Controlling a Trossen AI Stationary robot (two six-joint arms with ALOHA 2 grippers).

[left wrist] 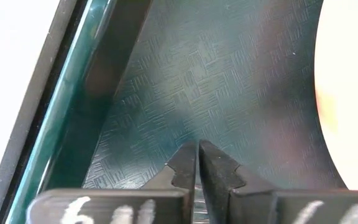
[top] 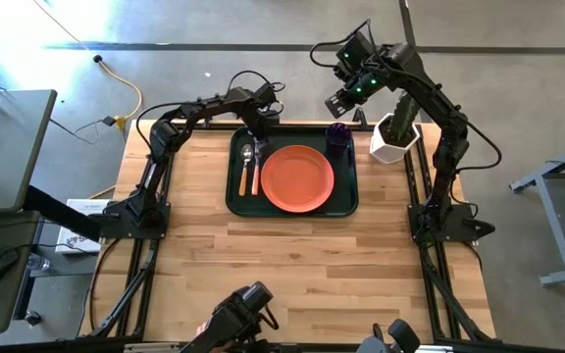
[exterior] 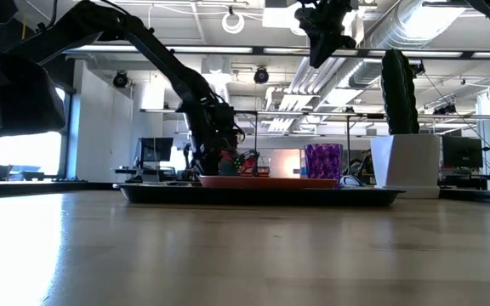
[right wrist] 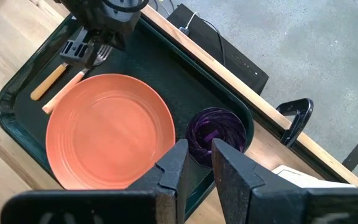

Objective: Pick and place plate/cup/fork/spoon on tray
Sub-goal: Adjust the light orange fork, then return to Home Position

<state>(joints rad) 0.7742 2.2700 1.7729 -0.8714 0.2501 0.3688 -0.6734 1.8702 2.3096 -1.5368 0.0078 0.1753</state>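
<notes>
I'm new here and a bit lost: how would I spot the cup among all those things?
Find the dark green tray at the table's far edge. An orange plate fills its middle; the cup stands in the tray's far right corner, beside the plate. It is the only dark purple thing, smaller than the white planter outside the tray.

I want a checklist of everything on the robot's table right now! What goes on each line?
Surface: wooden table, bare in front of the tray.
Job's things: green tray holds the orange plate, purple cup, spoon and fork; the spoon and fork lie side by side next to the plate.
Clutter: white planter with cactus beside the tray.
Tools: left tool low over the fork's tines, nearly shut; right tool raised above the cup, holding nothing.
Cables: yellow cable on the floor; black cables along the arms.
Surroundings: grey floor, a desk to one side, a workshop room behind.
</notes>
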